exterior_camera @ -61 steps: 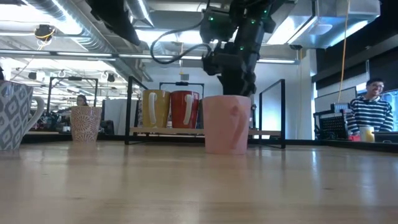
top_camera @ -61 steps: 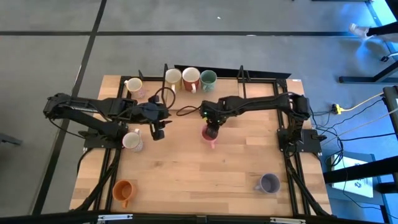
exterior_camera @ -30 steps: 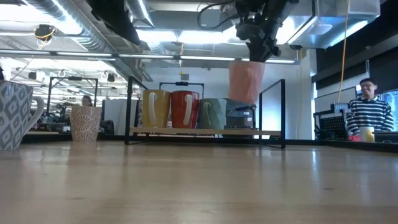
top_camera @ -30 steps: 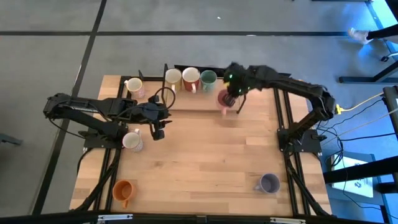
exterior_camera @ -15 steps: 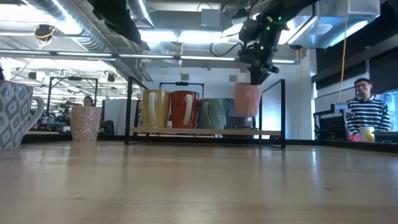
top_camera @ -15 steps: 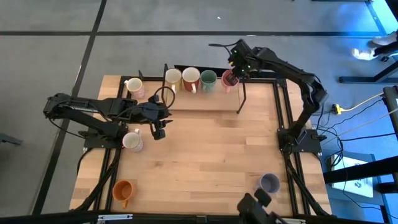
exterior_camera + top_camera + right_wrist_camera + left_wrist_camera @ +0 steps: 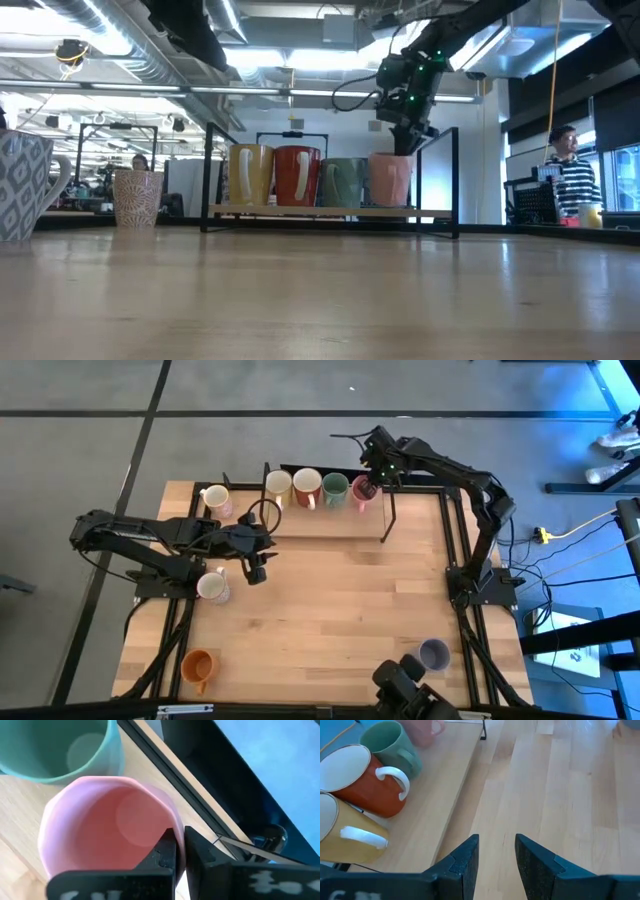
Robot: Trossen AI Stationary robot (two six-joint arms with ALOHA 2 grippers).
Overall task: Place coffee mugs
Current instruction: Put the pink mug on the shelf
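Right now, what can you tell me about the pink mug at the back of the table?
The pink mug looks like smooth ceramic, pale pink outside and rosier inside, with a rim made of flat sides instead of a perfect circle. It is empty and stands upright on the low wooden shelf at the table's back edge, last in the row, right beside the green mug. The right end effector is shut on its rim, one finger inside and one outside.

The right claw (image 7: 366,488) was hemmed in: a green mug (image 7: 335,487) stood just beside it, a black frame post (image 7: 388,510) close on its other side. Toward the table's (image 7: 330,610) middle, bare wood lay open.
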